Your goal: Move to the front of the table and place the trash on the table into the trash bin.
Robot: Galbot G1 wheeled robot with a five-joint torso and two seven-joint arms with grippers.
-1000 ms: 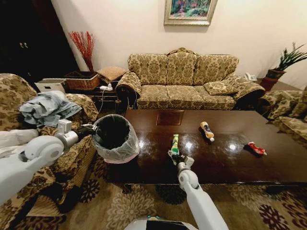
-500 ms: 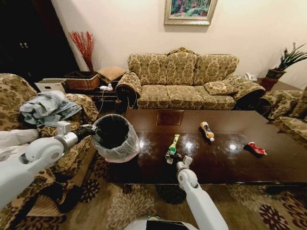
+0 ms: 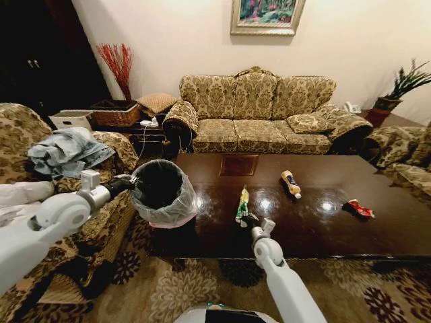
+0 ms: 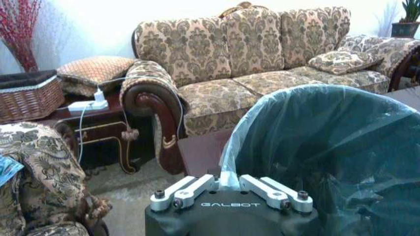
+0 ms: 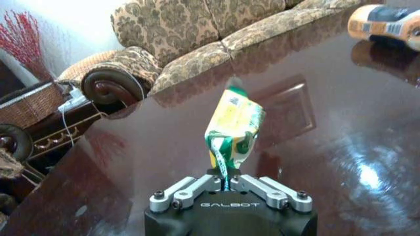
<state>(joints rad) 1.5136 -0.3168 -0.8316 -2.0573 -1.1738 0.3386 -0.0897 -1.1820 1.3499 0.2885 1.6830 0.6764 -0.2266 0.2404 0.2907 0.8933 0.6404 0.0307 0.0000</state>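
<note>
The green-and-yellow pack is sitting just below the middle of the head view, lifted at a tilt over the near part of the dark glossy surface. In the right wrist view it is looking like a soft, creased yellow-green pack, and the right pincer is pinching its lower end with both jaws closed on it. Judging by this, the step in hand is carrying the first piece of trash; the next move is calling for a swing toward the left of the frame, over the open mouth of the trash bin, before letting go.

The left pincer is clamping the bin's rim and its whitish bag, holding the bin up at the surface's left end.

Farther right on the surface, the yellow-brown bottle and the red wrapper are lying untouched, well apart from each other.
</note>
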